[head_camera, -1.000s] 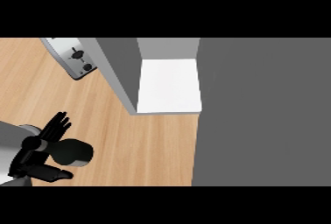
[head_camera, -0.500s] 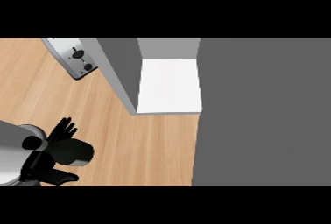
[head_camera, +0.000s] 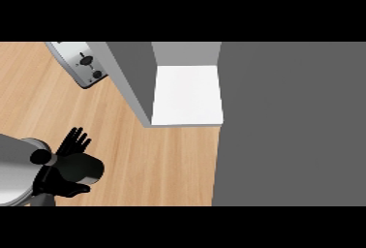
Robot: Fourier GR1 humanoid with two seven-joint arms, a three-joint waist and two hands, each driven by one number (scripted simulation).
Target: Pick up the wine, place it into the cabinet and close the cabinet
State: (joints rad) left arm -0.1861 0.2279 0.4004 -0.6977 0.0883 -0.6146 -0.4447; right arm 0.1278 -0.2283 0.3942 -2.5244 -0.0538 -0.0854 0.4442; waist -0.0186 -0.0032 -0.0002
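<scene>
Expanse, dark grey, one, filling the right half; its nature is unclear. Counter, pale wood, one, filling the left half. Cabinet, one, upper centre, grey-walled, standing open, white inside. Forearm, grey, one, lower left, cut off by the edge. Appliance, silver, one, upper left, two black knobs, partly cut off. Wine, one, dark round top, lower left, between fingers and thumb of the left hand; fingers straight and fanned, not wrapped round it.

Even, flat light; shadows perhaps faint
</scene>
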